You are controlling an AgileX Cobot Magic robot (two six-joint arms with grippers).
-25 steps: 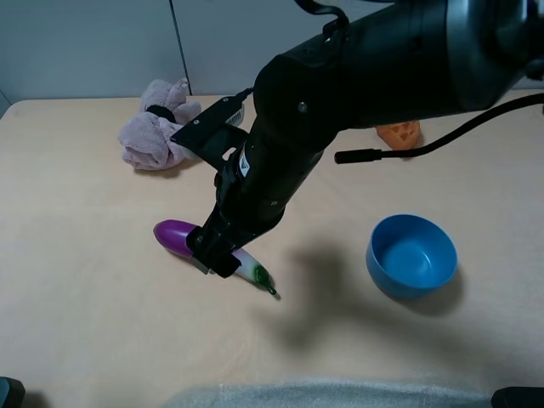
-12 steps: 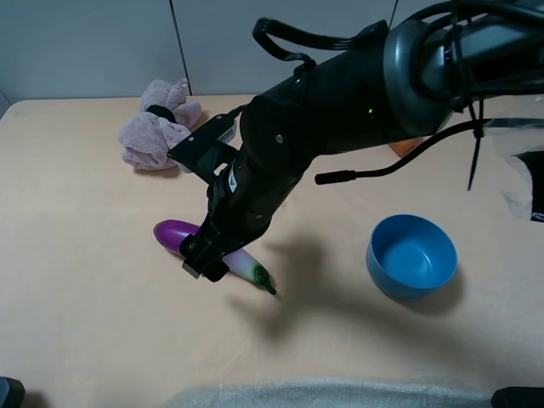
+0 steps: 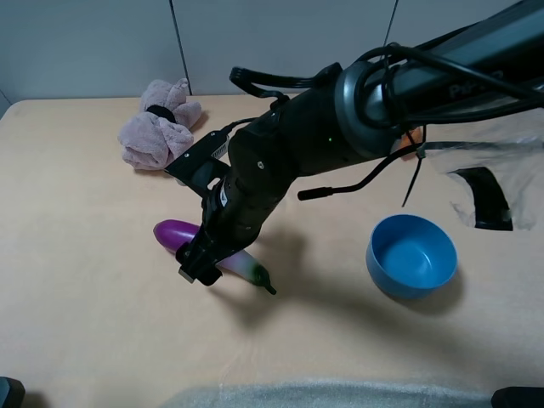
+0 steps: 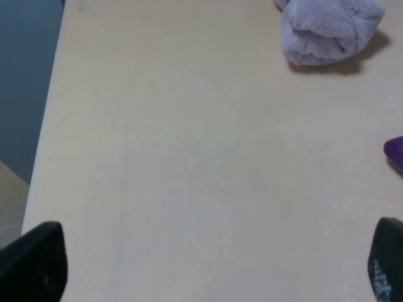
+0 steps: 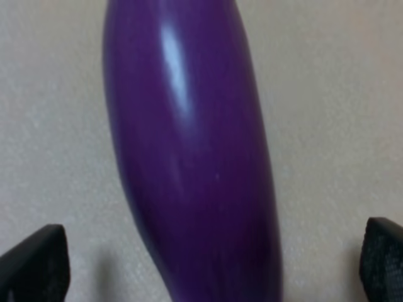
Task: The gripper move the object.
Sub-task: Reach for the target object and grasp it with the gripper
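Observation:
The object, a glossy toy eggplant [image 3: 175,235], lies on the beige table left of centre, purple end to the left and green stem tip to the right. My right gripper [image 3: 202,262] reaches across from the right and is down over its middle. In the right wrist view the eggplant [image 5: 189,157] fills the space between the two dark fingers [image 5: 31,264], which stand wide apart on either side without touching it. My left gripper [image 4: 208,264] is open and empty over bare table, with the eggplant's purple tip [image 4: 395,151] at the edge of its view.
A pink plush toy [image 3: 157,127] lies at the back left and also shows in the left wrist view [image 4: 330,31]. A blue bowl [image 3: 411,255] stands to the right. Clear plastic sheeting [image 3: 484,183] sits at the far right. The table's left edge [image 4: 47,126] is near the left gripper.
My right arm has swung lower and slightly left, bringing the gripper further down over the eggplant. The eggplant has stayed in place.

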